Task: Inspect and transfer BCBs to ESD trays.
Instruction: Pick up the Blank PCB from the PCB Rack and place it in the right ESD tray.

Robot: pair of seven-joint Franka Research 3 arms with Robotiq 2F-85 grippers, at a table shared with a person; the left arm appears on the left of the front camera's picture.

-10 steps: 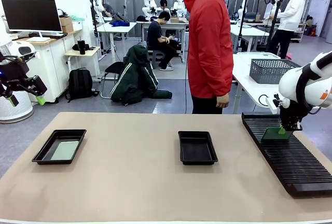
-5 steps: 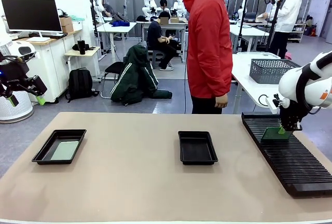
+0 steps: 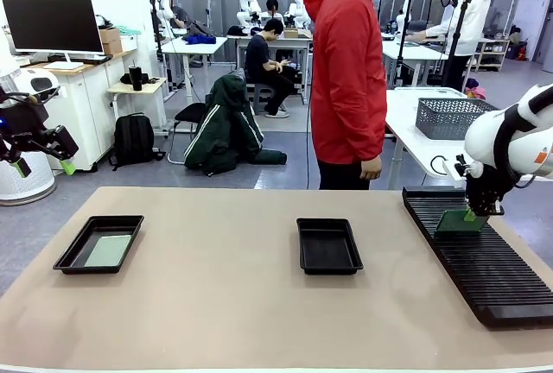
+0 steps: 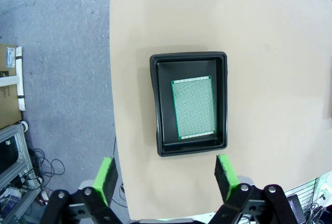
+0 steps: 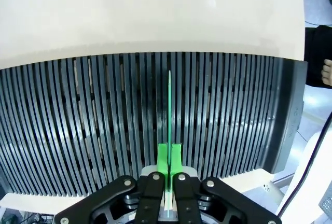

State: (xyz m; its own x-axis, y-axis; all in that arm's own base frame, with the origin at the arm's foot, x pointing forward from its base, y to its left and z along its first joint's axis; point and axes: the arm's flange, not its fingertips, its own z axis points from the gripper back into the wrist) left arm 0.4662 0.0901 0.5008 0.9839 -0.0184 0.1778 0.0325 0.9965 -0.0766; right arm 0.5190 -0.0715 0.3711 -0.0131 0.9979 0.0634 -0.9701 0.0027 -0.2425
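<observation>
R gripper [image 3: 470,214] pinches a board [image 3: 456,223] at the rack [image 3: 484,278], 3 o'clock. Next, I think: lift it up off the rack. L gripper [image 4: 166,175] is spread wide above the full tray [image 4: 155,105], 9 o'clock.

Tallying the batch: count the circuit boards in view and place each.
2. One BCB lies flat in the left ESD tray; the other stands on edge in the shut right pincer, over the slotted rack. None seems hidden.

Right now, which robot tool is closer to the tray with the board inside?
Left. The left tool hangs open high near that tray; the right tool is far across the table, shut on another board.
</observation>
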